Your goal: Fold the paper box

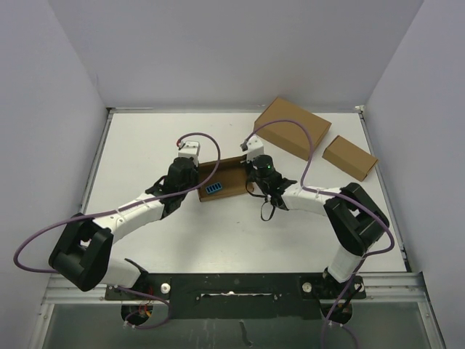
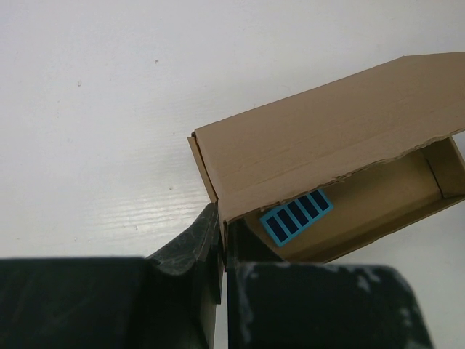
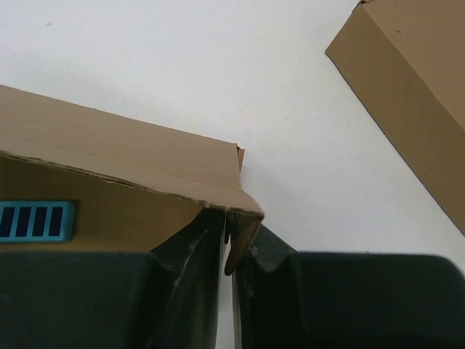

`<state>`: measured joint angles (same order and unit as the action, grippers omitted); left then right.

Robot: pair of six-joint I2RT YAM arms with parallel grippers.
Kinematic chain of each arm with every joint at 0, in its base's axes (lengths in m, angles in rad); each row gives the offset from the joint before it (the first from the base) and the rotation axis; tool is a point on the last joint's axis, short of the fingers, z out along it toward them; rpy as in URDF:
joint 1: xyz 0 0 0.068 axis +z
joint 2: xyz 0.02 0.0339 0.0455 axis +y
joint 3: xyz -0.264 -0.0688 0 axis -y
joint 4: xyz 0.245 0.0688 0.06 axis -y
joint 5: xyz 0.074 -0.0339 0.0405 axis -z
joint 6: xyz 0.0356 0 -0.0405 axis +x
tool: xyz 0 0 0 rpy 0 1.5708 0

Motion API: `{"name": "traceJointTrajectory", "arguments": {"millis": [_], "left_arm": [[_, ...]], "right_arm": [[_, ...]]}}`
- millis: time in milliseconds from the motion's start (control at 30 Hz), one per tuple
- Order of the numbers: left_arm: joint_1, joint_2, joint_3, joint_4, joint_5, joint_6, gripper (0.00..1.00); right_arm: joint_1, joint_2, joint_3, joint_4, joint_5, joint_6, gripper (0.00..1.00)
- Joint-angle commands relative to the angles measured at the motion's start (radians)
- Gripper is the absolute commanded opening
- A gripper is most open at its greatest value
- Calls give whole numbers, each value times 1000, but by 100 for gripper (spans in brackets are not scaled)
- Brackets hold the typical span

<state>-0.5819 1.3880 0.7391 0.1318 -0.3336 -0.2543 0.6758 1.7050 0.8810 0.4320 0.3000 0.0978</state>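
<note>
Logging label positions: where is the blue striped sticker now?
In the top view the sticker lies inside the paper box at table centre, nearer the left gripper than the right gripper.

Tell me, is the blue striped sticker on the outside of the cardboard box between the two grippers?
No, the blue striped sticker sits inside the open paper box, on its inner surface just below the edge of a cardboard panel.

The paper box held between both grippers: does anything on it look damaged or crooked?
Yes. The paper box has a ragged, uneven lid edge, and one corner flap curls crookedly inside the right gripper. The left gripper pinches the opposite corner.
</note>
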Motion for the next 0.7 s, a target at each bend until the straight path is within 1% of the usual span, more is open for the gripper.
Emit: {"name": "traceJointTrajectory", "arguments": {"millis": [0,67,167,267,333,367,500,667], "left_arm": [[-14,-50,42,45,64,-22,0],[-7,-50,42,31,61,-29,0],[-2,-49,68,15,59,-32,0],[-1,-43,80,5,57,-35,0],[0,-37,85,-2,57,-40,0],[1,-35,89,-9,56,-42,0],[4,-27,107,-46,56,-56,0],[8,-22,112,-55,49,-63,0]], "right_arm": [[10,-2,31,-50,-160,-60,13],[-17,-8,44,-73,-229,-93,17],[-63,-29,51,-107,-373,-146,28],[-94,-53,49,-138,-480,-218,45],[-107,-66,53,-172,-521,-255,56],[-115,-71,59,-190,-542,-266,60],[-183,-101,61,-251,-631,-292,69],[-295,-142,53,-304,-802,-332,73]]}}
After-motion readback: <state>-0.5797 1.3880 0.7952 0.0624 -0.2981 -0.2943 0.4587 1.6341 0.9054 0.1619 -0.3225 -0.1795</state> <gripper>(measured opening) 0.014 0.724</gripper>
